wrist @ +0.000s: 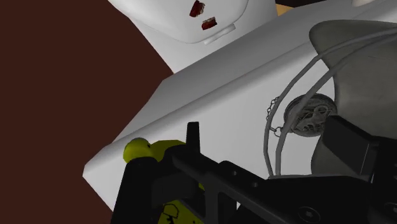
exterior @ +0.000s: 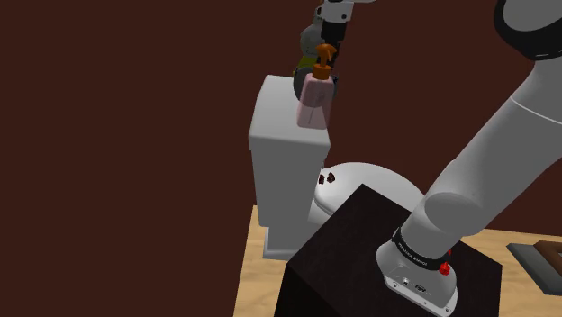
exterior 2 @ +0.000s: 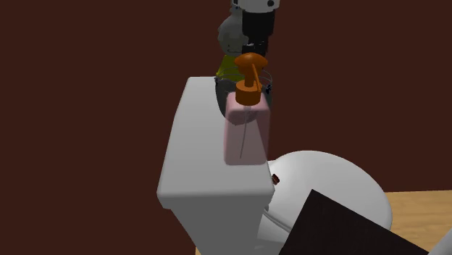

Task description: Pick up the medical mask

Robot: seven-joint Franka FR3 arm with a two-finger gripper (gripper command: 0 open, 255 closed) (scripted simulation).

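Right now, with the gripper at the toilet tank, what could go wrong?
The pink pump bottle stands at the edge of the tank lid, close to the gripper; a bump could tip it toward the bowl. The straps of the grey mask might catch on the yellow object nearby.

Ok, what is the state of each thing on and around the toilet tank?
soap dispenser: upright on the tank lid
grey mask: lying on the tank lid, not held
yellow object: partly hidden behind the gripper
toilet cover: closed
gripper: open, holding nothing
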